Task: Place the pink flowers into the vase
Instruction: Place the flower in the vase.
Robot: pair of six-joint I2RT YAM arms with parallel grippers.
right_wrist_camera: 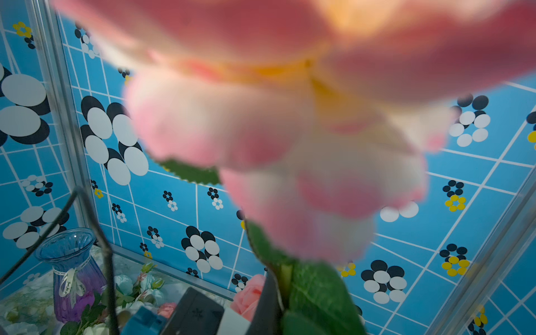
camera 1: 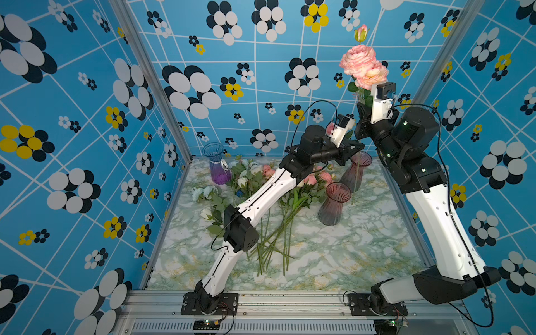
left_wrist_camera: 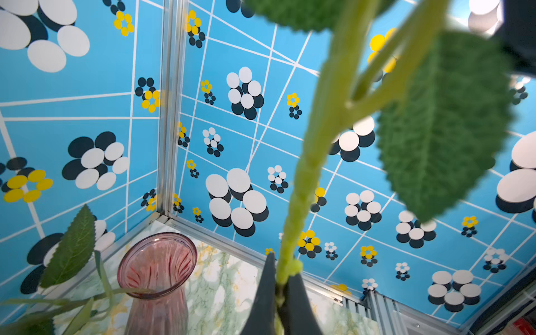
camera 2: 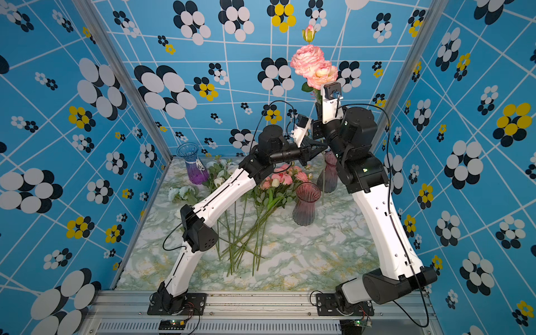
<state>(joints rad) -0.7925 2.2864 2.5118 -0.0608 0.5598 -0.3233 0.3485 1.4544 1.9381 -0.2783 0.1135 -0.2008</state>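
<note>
**Marble-patterned table** (camera 1: 362, 261): carries three vases and a heap of loose flowers (camera 1: 301, 195), white and pink, with the stems fanned toward the front.

**Pink flowers** (camera 1: 362, 65): one stem with two open blooms and a bud, held upright high over the back right of the table. Its lower stem hangs in line with the far pink vase (camera 1: 355, 171); whether it is inside cannot be told.

**Near pink vase** (camera 1: 333, 203), **blue-purple vase** (camera 1: 217, 165): both upright.

**Right gripper** (camera 1: 362, 106): pinched on the stem just below the blooms.

**Left gripper** (left_wrist_camera: 280, 272): fingers closed on the same stem, lower down.
</note>
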